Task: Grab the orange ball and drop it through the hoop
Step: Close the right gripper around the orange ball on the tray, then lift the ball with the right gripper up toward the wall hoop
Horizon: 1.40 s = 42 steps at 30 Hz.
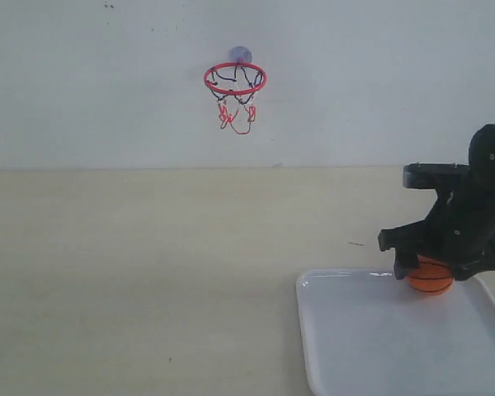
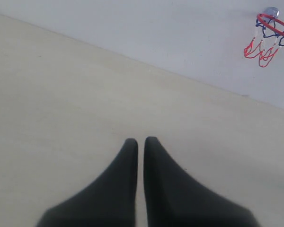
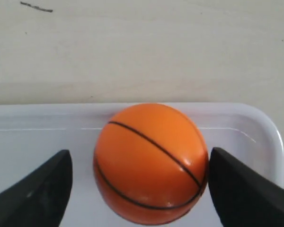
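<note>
One orange ball, one hoop, one tray.

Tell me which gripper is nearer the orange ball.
Right. The right gripper straddles the orange ball in the white tray, with its fingers on either side. The left gripper is over bare table, with no ball in its view.

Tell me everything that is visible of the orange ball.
The orange ball is a small, smooth, slightly glossy sphere with thin black seam lines, like a mini basketball. It looks whole and rests on the white tray, close to the far rim near a rounded corner. The right gripper is open around it: one finger lies at its edge, the other stands apart with a gap.
</note>
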### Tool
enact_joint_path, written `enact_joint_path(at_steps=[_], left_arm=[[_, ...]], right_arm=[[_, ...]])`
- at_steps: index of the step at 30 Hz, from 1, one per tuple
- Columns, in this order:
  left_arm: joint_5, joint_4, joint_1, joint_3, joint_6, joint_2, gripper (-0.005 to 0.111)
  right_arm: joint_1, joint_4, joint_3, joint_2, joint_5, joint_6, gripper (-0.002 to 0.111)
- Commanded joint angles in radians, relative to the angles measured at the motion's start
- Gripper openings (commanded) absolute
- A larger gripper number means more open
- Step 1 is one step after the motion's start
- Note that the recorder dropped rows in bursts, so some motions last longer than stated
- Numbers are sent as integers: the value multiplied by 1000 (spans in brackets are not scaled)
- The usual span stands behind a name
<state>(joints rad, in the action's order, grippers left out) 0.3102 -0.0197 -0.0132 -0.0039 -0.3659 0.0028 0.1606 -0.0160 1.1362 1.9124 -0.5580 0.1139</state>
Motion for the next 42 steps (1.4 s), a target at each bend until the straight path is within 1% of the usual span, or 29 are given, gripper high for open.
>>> enact_joint_path(at_steps=[1, 3, 5, 8, 11, 12, 15, 18, 20, 22, 26, 29, 31, 34, 37, 42], left_arm=[[-4, -2, -8, 4, 1, -3, 4], [-4, -2, -8, 4, 1, -3, 4], [-4, -2, -8, 4, 1, -3, 4], [-4, -2, -8, 4, 1, -3, 4], [-4, -2, -8, 4, 1, -3, 4], [-4, -2, -8, 4, 1, -3, 4], [-4, -2, -8, 4, 1, -3, 4], [-4, -2, -8, 4, 1, -3, 4], [-4, -2, -8, 4, 1, -3, 4], [-4, -2, -8, 4, 1, -3, 4], [-4, -2, -8, 4, 1, -3, 4], [-4, -2, -8, 4, 1, -3, 4], [-4, -2, -8, 4, 1, -3, 4], [-4, -2, -8, 4, 1, -3, 4], [-4, -2, -8, 4, 1, -3, 4], [-4, -2, -8, 4, 1, -3, 4]], right_arm=[[-1, 2, 5, 21, 20, 3, 73], [-1, 2, 5, 27, 29, 3, 72], [-1, 2, 5, 29, 36, 3, 64], [-1, 2, 5, 29, 39, 9, 39], [-1, 2, 5, 18, 39, 7, 3], [-1, 2, 10, 7, 41, 9, 0], [-1, -1, 45, -46, 31, 7, 0], [-1, -16, 115, -98, -4, 1, 0], [-1, -92, 190, -112, -36, -70, 0], [-1, -243, 275, -112, -68, -208, 0], [-1, -727, 414, -70, -71, -518, 0], [-1, -969, 525, -11, -85, -670, 0], [-1, -1058, 613, 38, -103, -702, 0], [3, -1139, 744, 125, -126, -699, 0], [29, -1193, 880, 214, -129, -680, 0], [92, -1193, 1120, 354, -107, -661, 0]])
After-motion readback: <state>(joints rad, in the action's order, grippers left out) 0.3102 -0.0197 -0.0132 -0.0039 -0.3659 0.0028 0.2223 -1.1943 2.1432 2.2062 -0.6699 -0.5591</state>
